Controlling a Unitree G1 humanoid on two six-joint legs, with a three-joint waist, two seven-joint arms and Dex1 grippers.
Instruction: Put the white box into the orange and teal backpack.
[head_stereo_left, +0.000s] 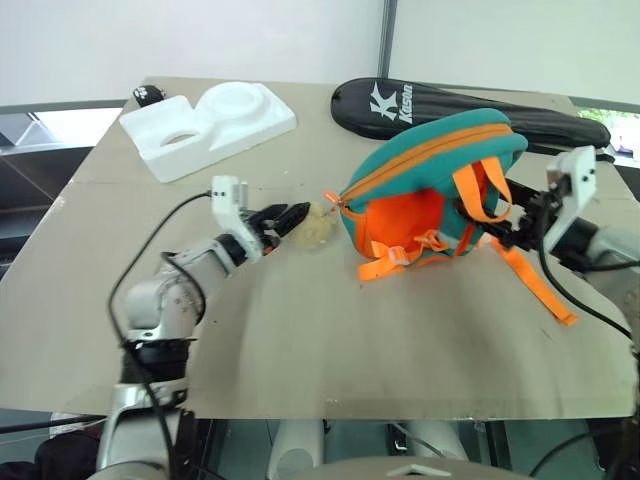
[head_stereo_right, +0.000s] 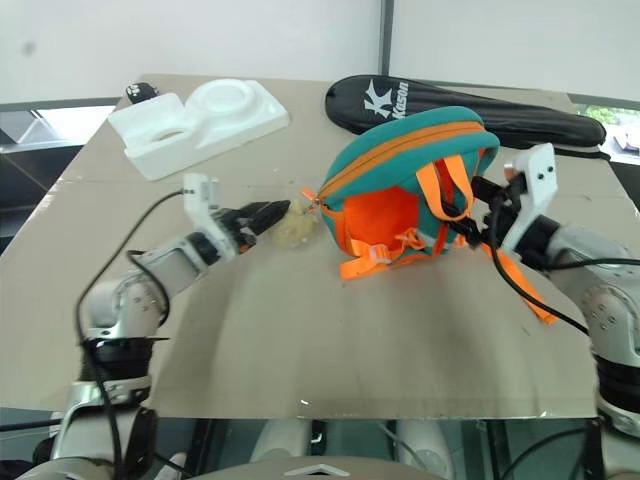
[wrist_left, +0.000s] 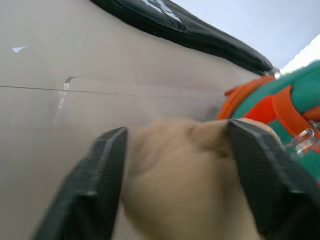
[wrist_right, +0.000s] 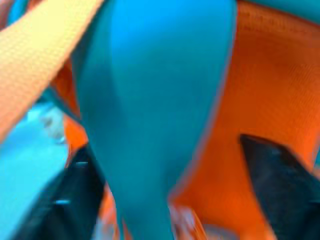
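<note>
The orange and teal backpack (head_stereo_left: 420, 175) lies on its side at the middle right of the table, zip seam up, orange straps spilling toward the front. Its beige plush charm (head_stereo_left: 316, 228) hangs off the left end. My left gripper (head_stereo_left: 290, 218) stands open right at the charm; in the left wrist view the charm (wrist_left: 180, 185) sits between the spread fingers (wrist_left: 95, 185). At the backpack's right side, among the orange straps, my right gripper (head_stereo_left: 510, 225) is open, with teal fabric (wrist_right: 155, 100) between its fingers (wrist_right: 280, 185). The white box is hidden.
A white foam tray with round hollows (head_stereo_left: 205, 125) lies at the back left. A long black racket bag (head_stereo_left: 450, 108) stretches along the back right, just behind the backpack. The beige table (head_stereo_left: 350, 340) has bare surface in front.
</note>
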